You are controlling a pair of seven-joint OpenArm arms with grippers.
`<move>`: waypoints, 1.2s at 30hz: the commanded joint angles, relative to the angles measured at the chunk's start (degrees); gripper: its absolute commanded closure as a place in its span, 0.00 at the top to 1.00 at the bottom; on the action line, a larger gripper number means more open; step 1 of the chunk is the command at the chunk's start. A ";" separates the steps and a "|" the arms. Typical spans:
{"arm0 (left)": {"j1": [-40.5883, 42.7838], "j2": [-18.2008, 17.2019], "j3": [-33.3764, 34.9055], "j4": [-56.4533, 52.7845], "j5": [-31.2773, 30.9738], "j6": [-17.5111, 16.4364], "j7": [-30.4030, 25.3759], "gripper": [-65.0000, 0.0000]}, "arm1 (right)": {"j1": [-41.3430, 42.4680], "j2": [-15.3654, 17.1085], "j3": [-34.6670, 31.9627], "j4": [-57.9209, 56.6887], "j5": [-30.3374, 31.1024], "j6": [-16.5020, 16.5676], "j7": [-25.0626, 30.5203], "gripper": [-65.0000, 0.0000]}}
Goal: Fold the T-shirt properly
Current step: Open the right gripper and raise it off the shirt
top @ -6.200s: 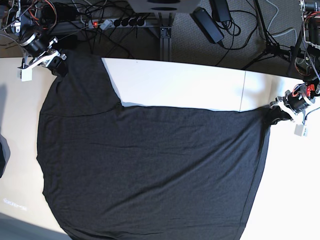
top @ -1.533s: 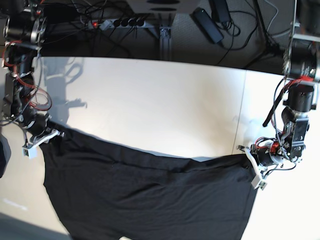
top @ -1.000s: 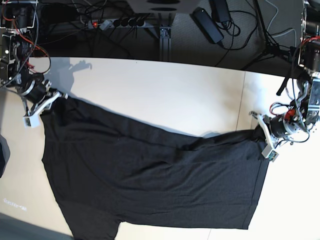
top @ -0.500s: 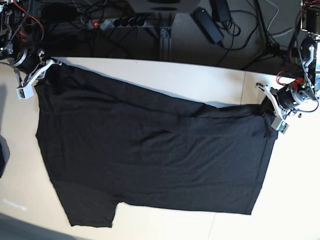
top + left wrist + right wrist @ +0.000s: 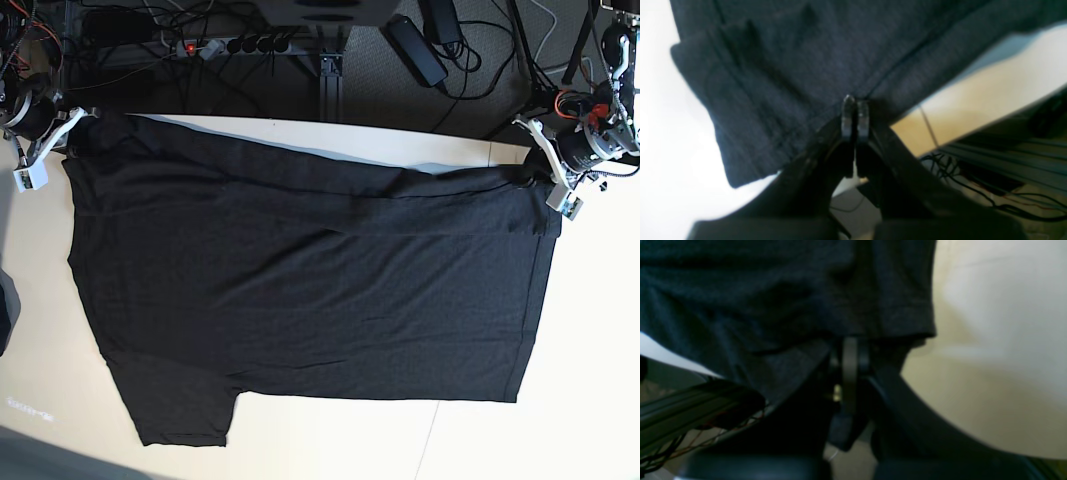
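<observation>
Surface: pale table with a seam near its right end; a floor of cables and a power strip lies beyond the far edge.

T-shirt position: the T-shirt lies spread, plain black side up, over most of the table; its far edge runs along the table's far edge, one sleeve points toward the near side, and no print is visible.

Left gripper: the left gripper is pinched fully together on the shirt's far corner at the base view's right; fabric fans out from the jaws.

Right gripper: the right gripper is closed on the opposite far corner at the base view's left, cloth bunched over its tips.

Fabric condition: shallow ridges run across the upper band between the two held corners; the lower body looks flat.

Risk, overhang: both corners sit at or past the table edge, so a release there could let the hem slide off toward the cables.

Risk, uneven pull: if one arm leads, the ridges could set into a skewed fold line.

Risk, slip: each hold appears to be on a narrow bite of soft knit, so a sharp tug could pull a corner free.

Risk, stretch: further outward tension could distort the hem.
</observation>
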 commanded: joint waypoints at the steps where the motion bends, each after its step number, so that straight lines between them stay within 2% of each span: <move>1: 0.24 -0.92 -0.76 1.29 -0.35 -0.44 -0.22 0.00 | 0.15 1.46 0.79 0.76 0.48 3.45 0.87 0.00; 8: 0.39 -0.94 -0.76 1.57 -0.33 -0.44 -1.09 0.00 | 0.17 1.57 0.81 0.76 0.55 3.45 0.92 0.00; 11: -0.04 -0.94 -1.25 1.73 -0.74 -0.44 -1.09 0.00 | 0.35 1.57 1.20 0.85 3.28 3.45 0.90 0.00; 18: -0.02 -0.96 -8.04 7.67 -5.40 -0.46 0.26 0.00 | 0.52 1.55 8.50 2.58 8.50 3.48 0.81 0.00; 22: -0.33 -0.96 -10.54 8.92 -8.46 -0.46 -1.07 0.00 | 4.28 1.60 11.45 2.95 9.42 3.48 0.63 0.00; 26: -1.86 -0.96 -10.47 8.92 -8.44 -0.46 -1.97 0.00 | 10.12 1.55 11.39 2.34 9.40 3.48 0.74 0.00; 30: -3.26 -0.96 -10.47 8.90 -8.39 -0.46 -1.95 0.20 | 16.20 1.53 11.17 0.26 4.85 3.45 3.78 0.00; 33: -3.23 -0.96 -10.47 8.85 -8.41 -0.46 -1.05 0.22 | 22.18 1.55 11.10 -4.44 -1.05 3.43 6.05 0.00; 36: -3.21 -0.96 -10.47 8.85 -8.44 -0.46 0.50 0.22 | 29.92 1.55 11.10 -13.40 -1.92 3.43 6.08 0.00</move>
